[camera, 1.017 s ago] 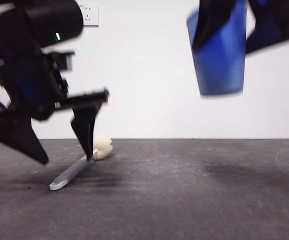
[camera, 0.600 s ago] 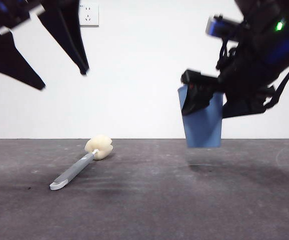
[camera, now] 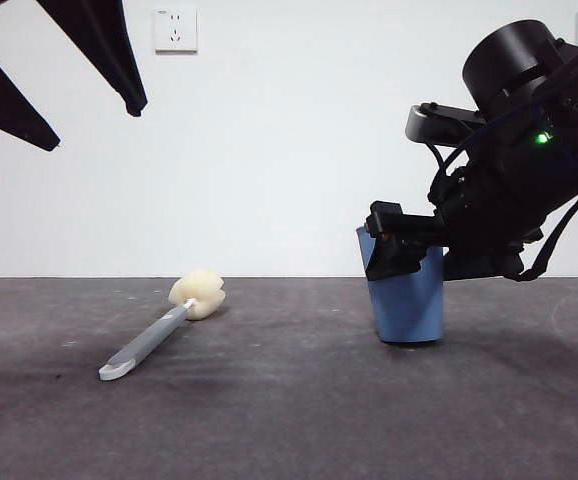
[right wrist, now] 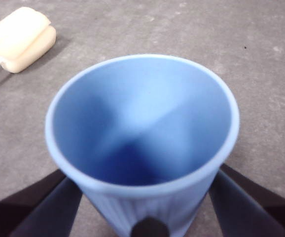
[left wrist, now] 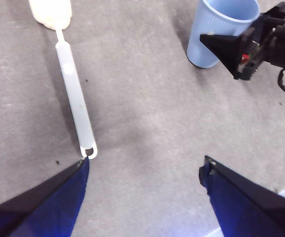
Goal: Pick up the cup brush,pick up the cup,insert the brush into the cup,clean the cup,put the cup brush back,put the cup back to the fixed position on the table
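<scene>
The blue cup (camera: 409, 305) stands upright on the table (camera: 289, 420) at the right, mouth up and empty (right wrist: 142, 123). My right gripper (camera: 399, 255) is shut on the cup, one jaw on each side of it just under the rim (right wrist: 142, 197). The cup brush (camera: 149, 345) lies flat on the table at the left, its cream sponge head (camera: 197, 295) toward the wall and the white tip toward the front. My left gripper (camera: 94, 125) hangs open high above the brush, holding nothing; its jaws (left wrist: 145, 165) are spread wide over the handle's end (left wrist: 73, 98).
A white wall with a socket (camera: 175, 28) closes the back of the table. Bare dark table surface lies between the brush and the cup (left wrist: 216, 34) and in front of both.
The right gripper has lowered the cup from mid-air until it stands on the table. The left gripper, having let go of the brush a second ago, has risen to the upper left.
</scene>
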